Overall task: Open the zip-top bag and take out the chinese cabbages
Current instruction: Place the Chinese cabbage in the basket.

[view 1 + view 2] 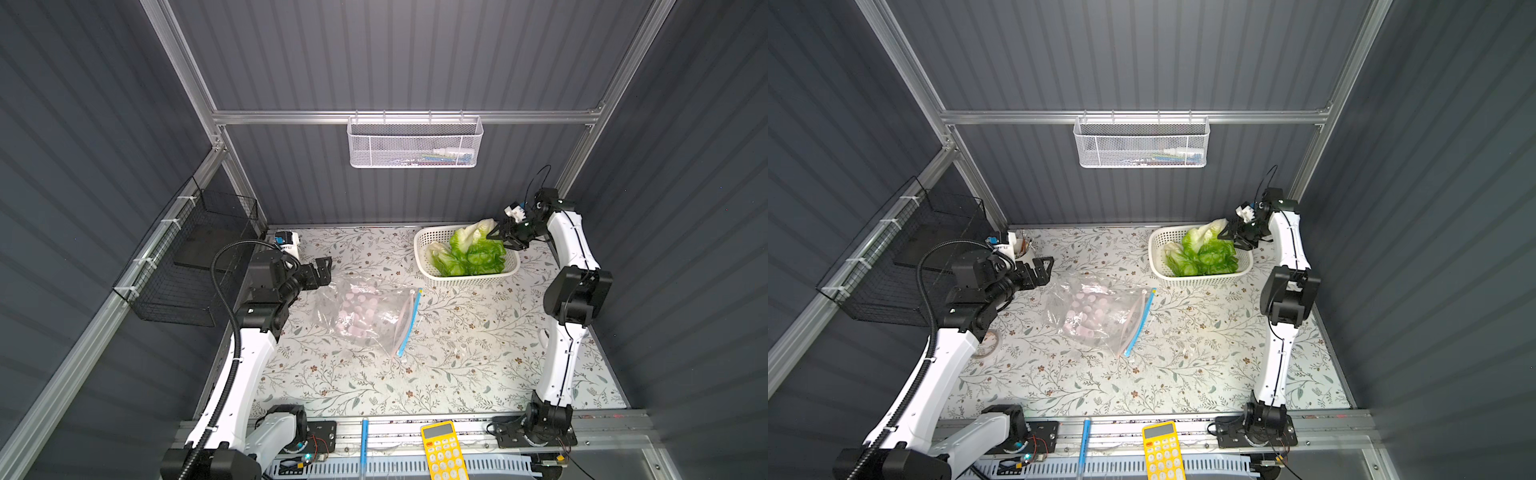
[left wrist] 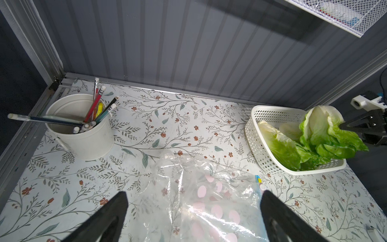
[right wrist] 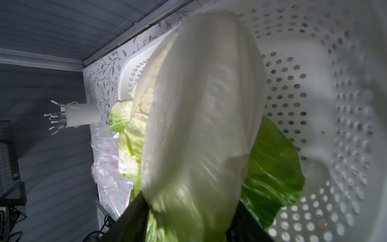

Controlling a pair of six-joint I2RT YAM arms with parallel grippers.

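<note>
White-stemmed, green-leaved chinese cabbages (image 1: 467, 253) are found out of the zip-top bag (image 1: 365, 316) and in the white perforated basket (image 1: 465, 281) at the far right of the desk (image 1: 457, 374). Two heads are laid flat, and a third head (image 2: 322, 125) is propped steeply on them with its pale end uppermost. The right fingers (image 3: 129, 222) are set on either side of that head, but whether it is gripped or let go cannot be told, since the wrist view is blurred. The left fingers (image 2: 109, 218) are spread wide and empty, close by the bag's end away from the zip. The heads are judged light, soft and springy, with crinkled leaves that can be bruised or torn. A hold across the firmer white stem is thought safer than one on the leaf tips, and only gentle pressure is called for. The bag is seen crumpled, thin and likely slippery, with its blue zip edge turned toward the basket. The desk is covered with a smooth floral sheet, and the cell is closed in by grey ribbed walls. A pencil pot (image 2: 83, 134) is kept in the far left corner, a mesh tray (image 1: 415, 143) is hung on the back rail, and a yellow calculator (image 1: 442, 449) is placed at the front edge.
</note>
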